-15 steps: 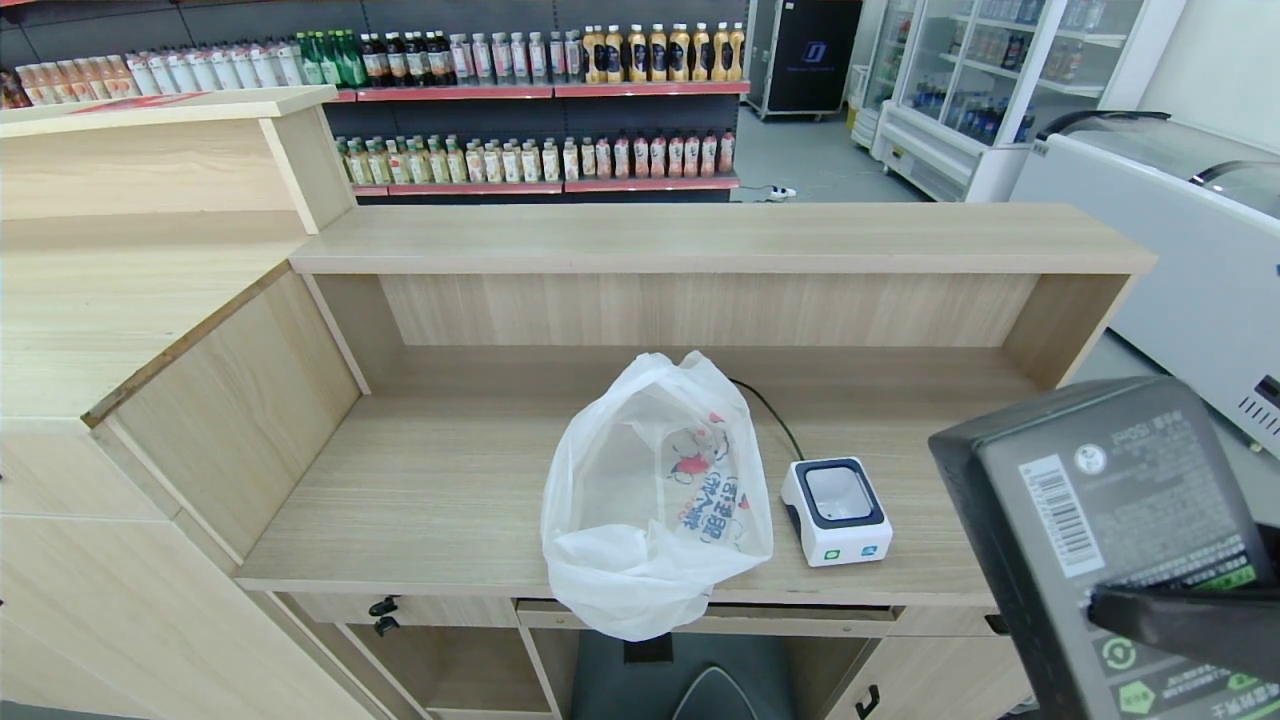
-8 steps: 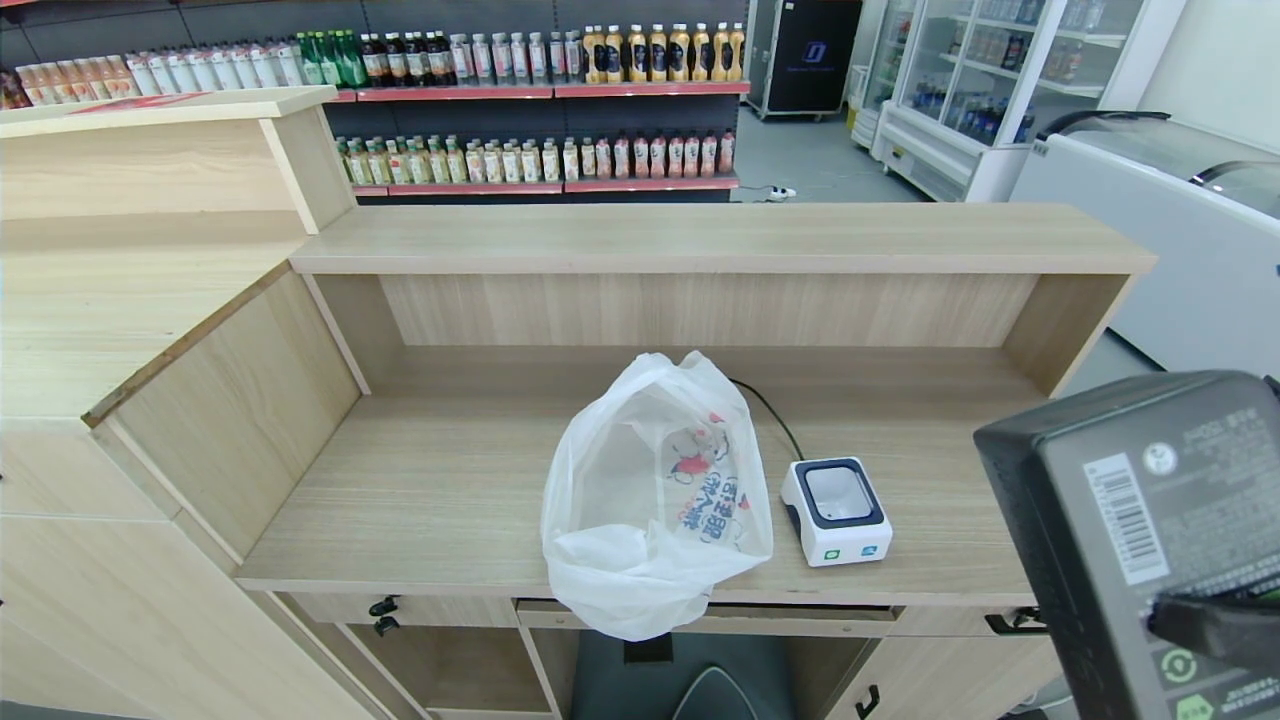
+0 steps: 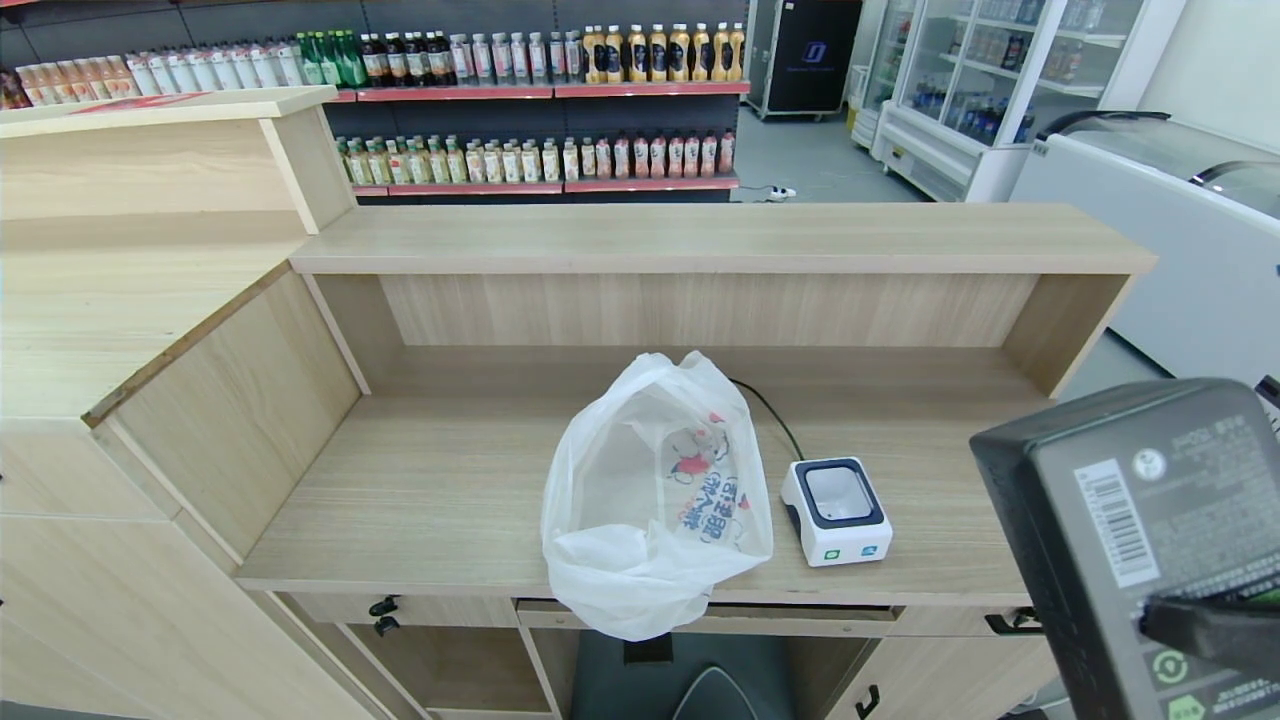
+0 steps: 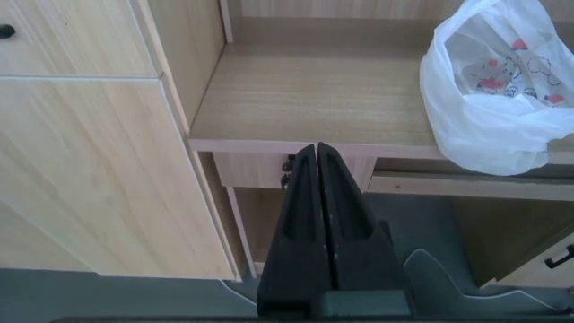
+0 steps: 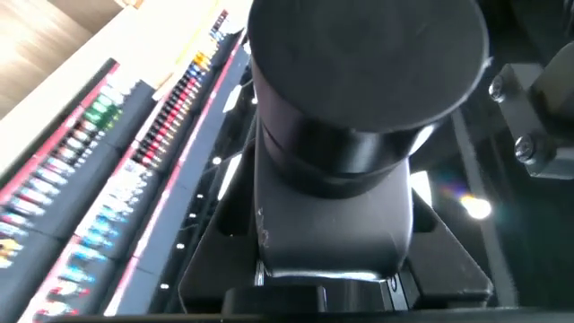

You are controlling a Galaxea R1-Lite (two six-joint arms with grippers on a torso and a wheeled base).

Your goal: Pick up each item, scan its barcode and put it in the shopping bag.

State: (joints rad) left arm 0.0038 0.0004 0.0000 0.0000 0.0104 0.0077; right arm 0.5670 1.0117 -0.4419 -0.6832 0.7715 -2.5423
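Note:
My right gripper point(image 3: 1200, 632) is shut on a black bottle point(image 3: 1130, 540), held up close at the lower right, off the counter's right end. Its white barcode label point(image 3: 1110, 520) faces the head camera. In the right wrist view the black bottle point(image 5: 350, 179) shows a round cap on a squarish body. A white plastic shopping bag point(image 3: 655, 500) stands open near the counter's front edge, and the white barcode scanner point(image 3: 835, 510) sits just right of it, window up. My left gripper point(image 4: 317, 157) is shut on nothing, low in front of the counter's left part; the shopping bag point(image 4: 498, 90) lies farther off.
The wooden counter point(image 3: 440, 490) has a raised back ledge point(image 3: 720, 240) and a side wall on the left. A black cable point(image 3: 770, 410) runs from the scanner to the back. Drawers point(image 4: 296, 170) sit below the front edge. Drink shelves and coolers stand behind.
The black bottle in my right gripper has moved to the right, away from the scanner, then held nearly still. The bag, scanner and left gripper have not moved.

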